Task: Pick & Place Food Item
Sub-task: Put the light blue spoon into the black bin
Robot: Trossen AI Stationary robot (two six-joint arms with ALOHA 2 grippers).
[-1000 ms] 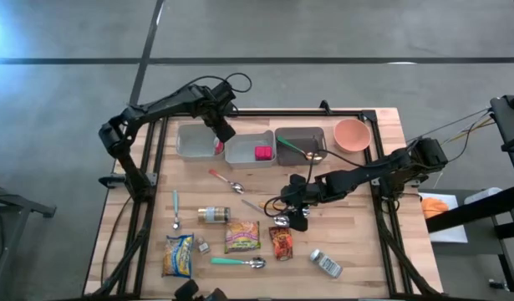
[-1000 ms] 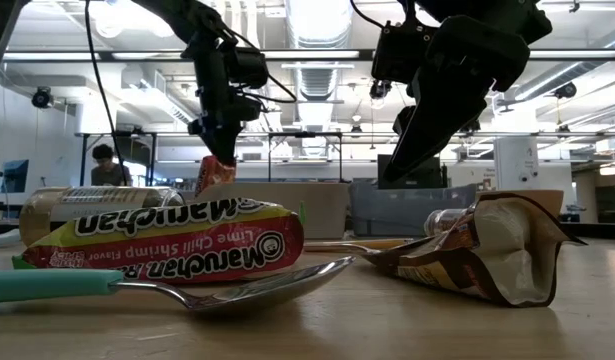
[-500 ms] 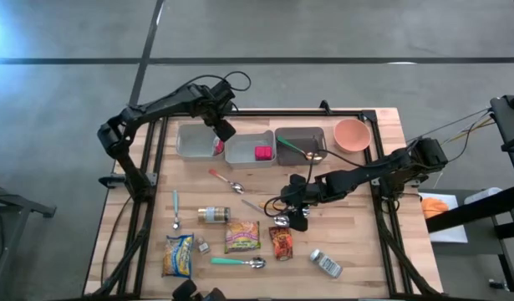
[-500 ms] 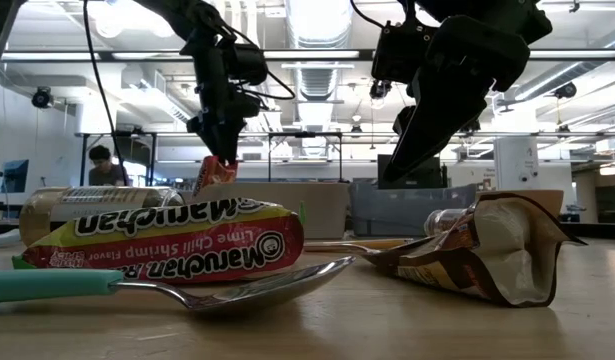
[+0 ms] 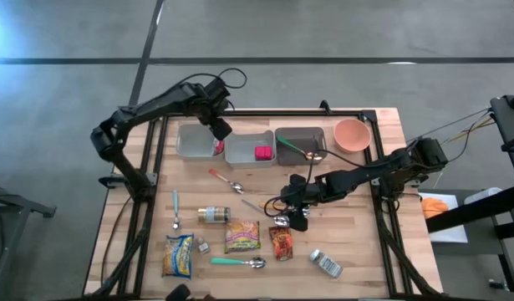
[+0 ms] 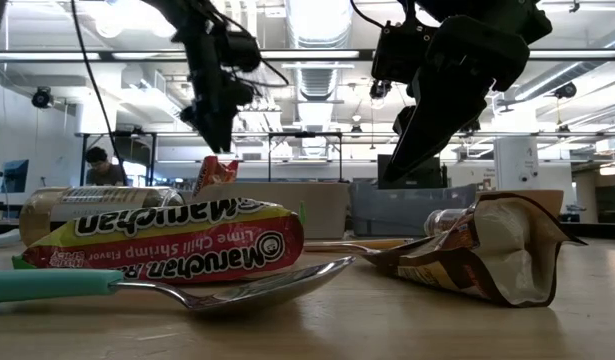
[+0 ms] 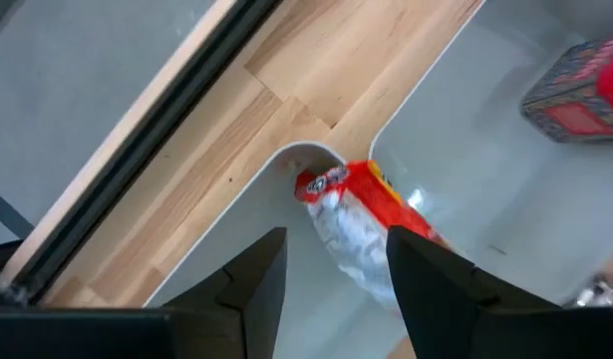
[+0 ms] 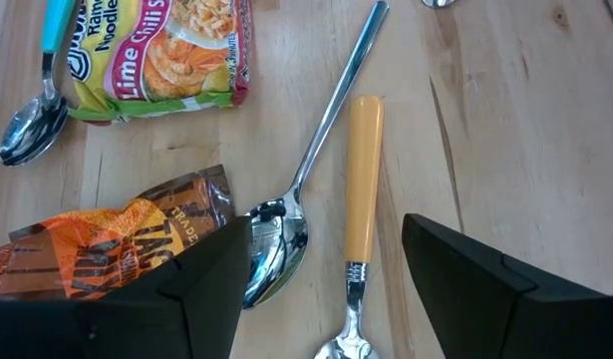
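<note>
Along the back of the wooden worktop (image 5: 357, 242) there's a row of containers. The left grey plastic bin (image 5: 196, 141) has a red-and-silver snack packet (image 7: 358, 214) tucked into its right corner, and the left tool (image 7: 331, 284) hangs just above it with its fingers apart, gripping nothing. The middle grey bin (image 5: 248, 148) holds a small pink box (image 5: 262, 153). The dark grey bin (image 5: 300, 144) has a green-handled utensil (image 5: 292, 147) lying in it. Then a round salmon-pink bowl (image 5: 352, 135); can't tell if anything's inside. The right tool (image 8: 321, 284) hovers mid-worktop with fingers spread wide over a yellow-handled spoon (image 8: 358, 214), beside an orange-brown snack bag (image 8: 97, 247).
</note>
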